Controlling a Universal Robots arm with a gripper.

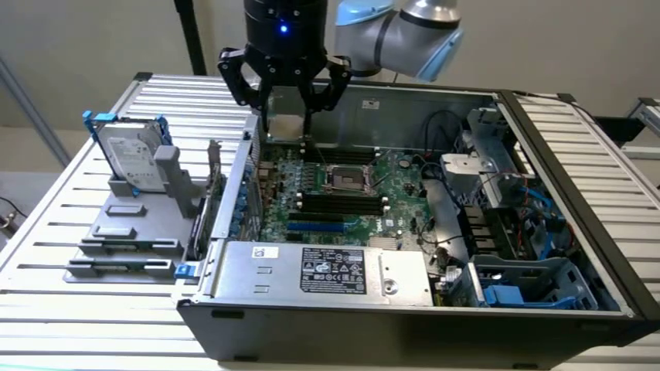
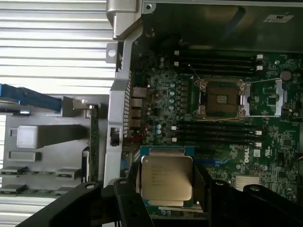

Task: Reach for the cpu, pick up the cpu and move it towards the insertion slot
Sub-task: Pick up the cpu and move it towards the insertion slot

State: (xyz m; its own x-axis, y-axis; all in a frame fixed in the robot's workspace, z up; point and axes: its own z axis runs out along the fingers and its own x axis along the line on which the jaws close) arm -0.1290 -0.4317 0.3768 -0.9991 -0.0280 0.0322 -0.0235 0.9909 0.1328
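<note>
Silver-grey, the cpu (image 2: 166, 182) sat pinched between the black fingers (image 2: 199, 184) of the end effector (image 1: 286, 108), lifted above the green motherboard (image 1: 397, 220). Farther off, the insertion slot (image 2: 220, 98) lay open at about one o'clock from the chip, well apart from it.

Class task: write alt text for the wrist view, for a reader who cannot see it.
The gripper holds the cpu, a pale square chip, above a green motherboard. The empty insertion slot lies apart from it.
</note>
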